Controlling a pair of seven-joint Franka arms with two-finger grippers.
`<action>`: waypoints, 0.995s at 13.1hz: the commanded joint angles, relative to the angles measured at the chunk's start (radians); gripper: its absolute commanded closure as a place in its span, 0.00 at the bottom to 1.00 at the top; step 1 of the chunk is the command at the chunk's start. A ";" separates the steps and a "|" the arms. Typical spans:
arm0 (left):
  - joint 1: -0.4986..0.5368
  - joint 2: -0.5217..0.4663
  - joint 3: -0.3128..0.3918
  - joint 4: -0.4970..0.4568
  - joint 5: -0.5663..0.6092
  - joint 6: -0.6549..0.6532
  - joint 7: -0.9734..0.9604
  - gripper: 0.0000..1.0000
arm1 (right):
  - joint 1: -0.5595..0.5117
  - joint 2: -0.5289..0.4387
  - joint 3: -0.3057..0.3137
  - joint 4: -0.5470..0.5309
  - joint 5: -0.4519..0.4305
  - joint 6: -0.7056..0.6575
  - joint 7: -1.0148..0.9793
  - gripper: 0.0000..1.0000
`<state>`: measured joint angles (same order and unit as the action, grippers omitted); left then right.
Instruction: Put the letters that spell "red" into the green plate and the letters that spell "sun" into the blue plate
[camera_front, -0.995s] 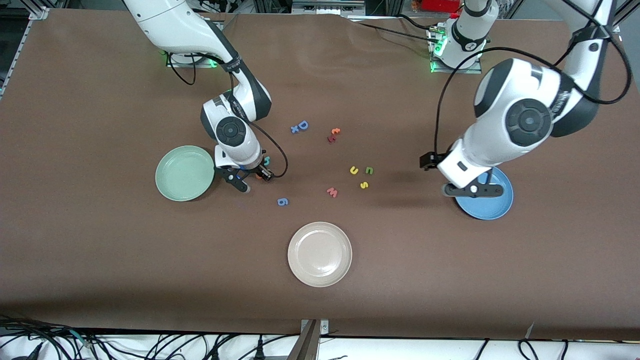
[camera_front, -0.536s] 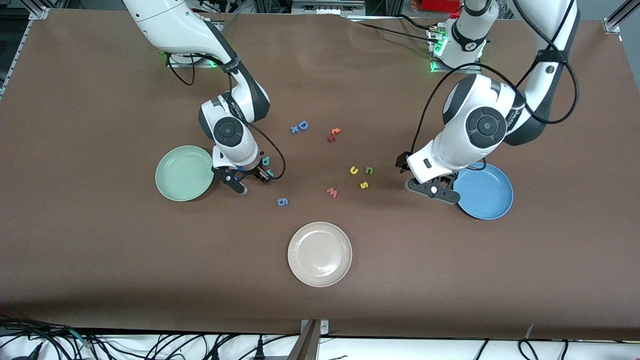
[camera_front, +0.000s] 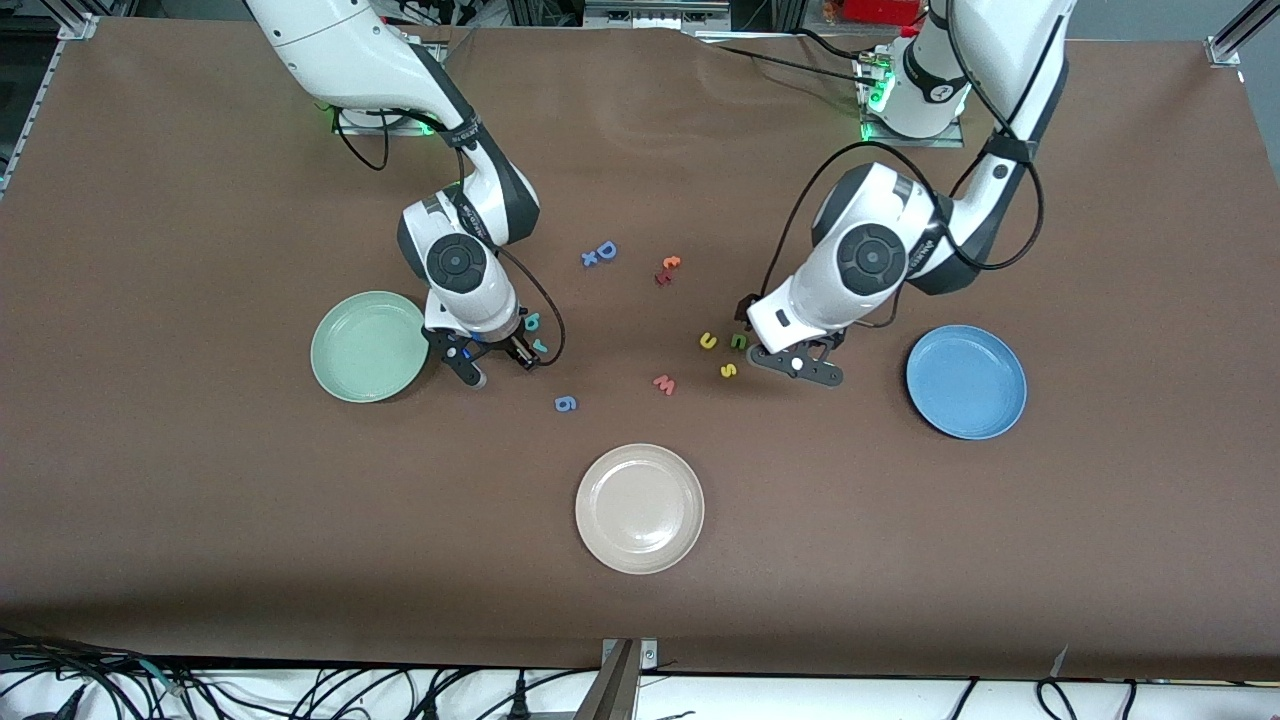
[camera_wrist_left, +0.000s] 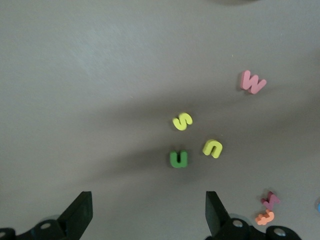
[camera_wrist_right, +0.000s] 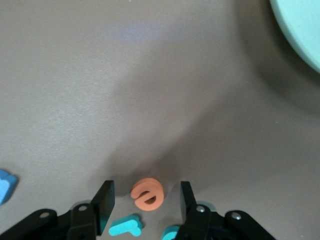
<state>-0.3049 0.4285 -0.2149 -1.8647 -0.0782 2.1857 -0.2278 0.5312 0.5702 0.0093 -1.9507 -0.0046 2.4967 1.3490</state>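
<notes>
Between the right gripper's (camera_wrist_right: 145, 200) spread jaws, the orange "e" (camera_wrist_right: 147, 193) lies flat, seemingly untouched.

All three plates (camera_front: 369, 346) (camera_front: 966, 381) empty; all letters (camera_wrist_left: 182, 121) (camera_wrist_right: 148, 193) on table.

Brown bench (camera_front: 200, 500). Mint-green plate (camera_front: 369, 346), medium-blue plate (camera_front: 966, 381), cream-white plate (camera_front: 639, 508). Orange "e" (camera_wrist_right: 147, 194), teal "d" (camera_front: 533, 321), teal "r" (camera_front: 540, 345). Yellow "s" (camera_wrist_left: 182, 121), yellow "u" (camera_wrist_left: 212, 148), green "n" (camera_wrist_left: 178, 158). Salmon-red "w" (camera_wrist_left: 252, 82), blue "D" (camera_front: 605, 250), blue "g" (camera_front: 566, 403).

"e" (camera_wrist_right: 147, 193) between right hand (camera_wrist_right: 145, 200) fingers
</notes>
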 joint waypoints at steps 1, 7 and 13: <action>-0.031 0.021 0.009 -0.020 -0.017 0.049 -0.128 0.00 | 0.012 -0.003 -0.002 -0.014 0.000 0.016 0.071 0.40; -0.069 0.070 0.017 -0.046 -0.009 0.095 -0.154 0.07 | 0.027 0.005 -0.002 -0.014 -0.002 0.016 0.094 0.49; -0.089 0.127 0.040 -0.057 -0.014 0.213 -0.191 0.14 | 0.026 0.005 -0.006 -0.011 -0.003 0.019 0.091 0.50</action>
<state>-0.3666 0.5461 -0.1856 -1.9175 -0.0782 2.3634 -0.3941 0.5521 0.5731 0.0068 -1.9563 -0.0045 2.4976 1.4256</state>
